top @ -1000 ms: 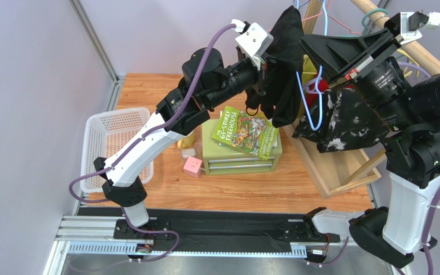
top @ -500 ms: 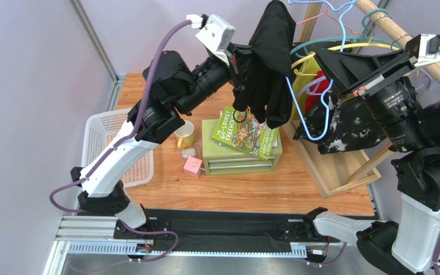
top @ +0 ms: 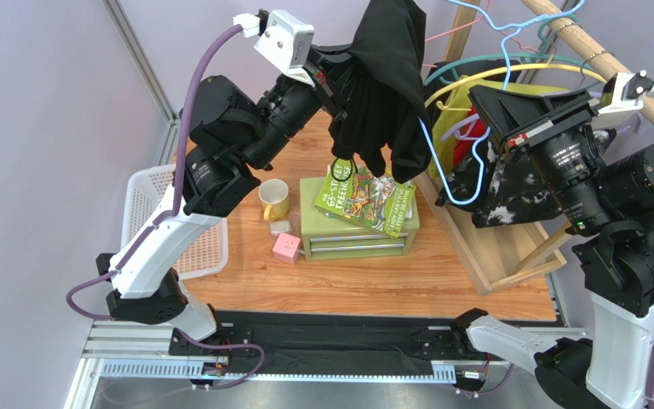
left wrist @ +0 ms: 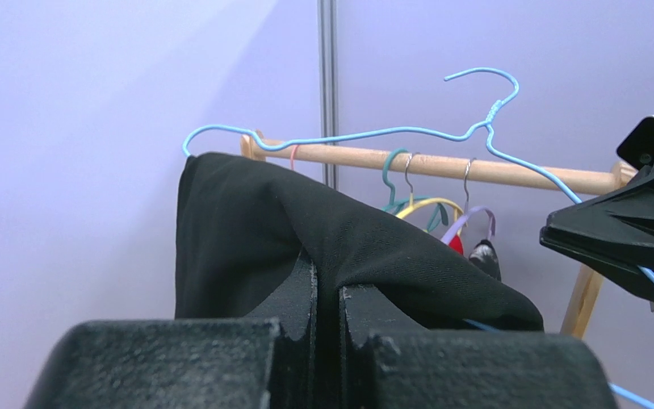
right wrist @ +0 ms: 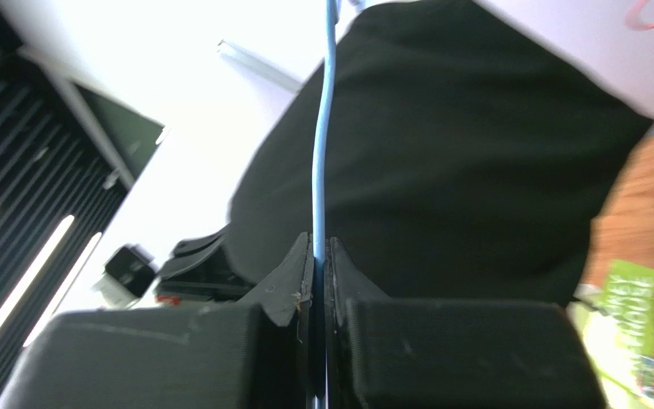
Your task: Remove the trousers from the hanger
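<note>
My left gripper (top: 339, 75) is raised high and shut on a fold of plain black trousers (top: 387, 81). The left wrist view shows the cloth (left wrist: 245, 226) pinched between the closed jaws of this gripper (left wrist: 328, 290). The trousers still drape over the blue wire hanger (top: 443, 175). My right gripper (top: 481, 100) is shut on that hanger's wire (right wrist: 324, 128), and the thin blue wire runs between the closed jaws of the gripper (right wrist: 320, 256). The hanger's hook (left wrist: 484, 81) is above the wooden rail (left wrist: 518, 173). Yellow-green (top: 457, 109), red (top: 475, 128) and speckled black (top: 522, 183) trousers hang on the rail behind.
A green drawer box (top: 360, 240) with a book (top: 364, 194) on top stands under the black trousers. Beside it are a yellow mug (top: 272, 201) and a pink cube (top: 286, 247). A white basket (top: 173, 213) sits at the left. The wooden rack base (top: 497, 251) is on the right.
My left arm has lifted the black trousers up and to the left, away from the rack. The right gripper has shifted a little with the blue hanger. Both grips held.
</note>
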Controlling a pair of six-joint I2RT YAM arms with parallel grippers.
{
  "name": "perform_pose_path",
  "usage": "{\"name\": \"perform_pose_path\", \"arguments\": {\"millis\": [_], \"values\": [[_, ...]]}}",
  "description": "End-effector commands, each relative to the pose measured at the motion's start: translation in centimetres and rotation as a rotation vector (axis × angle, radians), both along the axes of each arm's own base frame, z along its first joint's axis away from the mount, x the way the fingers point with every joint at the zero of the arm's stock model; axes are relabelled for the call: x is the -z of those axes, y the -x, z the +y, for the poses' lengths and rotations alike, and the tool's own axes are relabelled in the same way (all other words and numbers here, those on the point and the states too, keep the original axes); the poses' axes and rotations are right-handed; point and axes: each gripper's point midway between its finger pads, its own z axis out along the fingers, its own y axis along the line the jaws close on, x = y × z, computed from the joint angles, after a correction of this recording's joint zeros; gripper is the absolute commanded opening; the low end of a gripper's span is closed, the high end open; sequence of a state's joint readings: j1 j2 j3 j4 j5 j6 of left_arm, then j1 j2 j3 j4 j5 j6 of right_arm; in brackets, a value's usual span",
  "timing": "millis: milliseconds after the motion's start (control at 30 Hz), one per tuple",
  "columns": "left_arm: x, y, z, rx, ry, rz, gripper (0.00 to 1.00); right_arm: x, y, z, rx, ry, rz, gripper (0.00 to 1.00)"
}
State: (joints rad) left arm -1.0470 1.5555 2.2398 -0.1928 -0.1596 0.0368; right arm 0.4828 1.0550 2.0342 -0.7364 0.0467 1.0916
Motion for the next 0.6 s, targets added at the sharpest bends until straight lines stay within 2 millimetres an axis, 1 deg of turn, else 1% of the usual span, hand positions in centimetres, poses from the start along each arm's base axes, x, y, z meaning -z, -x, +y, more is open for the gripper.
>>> {"name": "perform_pose_path", "arguments": {"millis": [0,33,67,100,133,200,233,300,333,367,400,433,467,500,533,567], "values": [[-5.2,3.0,6.3,-0.041,0.17,-0.112,0.0,1.6,-0.5,-4.8,0.257,0.022,0.01,0.0],[-3.9,2.3,5.8,-0.056,0.149,-0.088,0.0,2.2,-0.8,-5.0,0.276,0.042,0.019,0.0],[-3.7,2.3,6.1,-0.062,0.153,-0.083,0.0,2.7,-1.0,-5.3,0.295,0.049,0.031,0.0],[-4.0,2.7,6.8,-0.066,0.171,-0.089,0.0,3.6,-1.4,-5.1,0.296,0.067,0.049,0.0],[-3.3,2.4,6.5,-0.071,0.157,-0.077,0.0,4.1,-1.7,-5.0,0.298,0.077,0.058,0.0],[-3.5,2.8,7.0,-0.063,0.167,-0.078,0.0,5.1,-2.2,-4.8,0.302,0.106,0.077,0.0],[-3.7,3.1,7.0,-0.045,0.177,-0.076,0.0,5.9,-2.7,-4.5,0.304,0.125,0.094,0.0],[-4.0,3.6,7.3,-0.018,0.196,-0.068,0.0,6.4,-3.3,-4.0,0.295,0.153,0.095,0.0],[-4.1,4.1,7.1,0.02,0.211,-0.057,0.0,6.9,-4.1,-3.3,0.278,0.175,0.101,0.0],[-4.2,4.5,6.9,0.047,0.223,-0.049,0.0,7.1,-4.3,-2.1,0.229,0.191,0.095,0.0],[-4.1,4.6,6.4,0.073,0.224,-0.043,0.0,7.3,-4.9,-1.2,0.198,0.198,0.102,0.0],[-4.5,5.2,5.9,0.12,0.234,-0.04,0.0,7.6,-5.3,-0.3,0.165,0.209,0.104,0.0],[-4.5,5.3,5.6,0.135,0.233,-0.034,0.0,8.4,-6.1,1.2,0.115,0.231,0.119,0.0],[-3.7,4.8,4.4,0.146,0.205,-0.008,0.0,8.5,-6.5,1.9,0.102,0.239,0.108,0.0],[-4.2,5.1,4.5,0.157,0.209,-0.013,0.0,8.7,-6.4,2.8,0.076,0.253,0.099,0.0],[-4.1,5.0,4.2,0.16,0.199,-0.008,0.0,9.2,-7.1,3.3,0.088,0.275,0.109,0.0]]}}
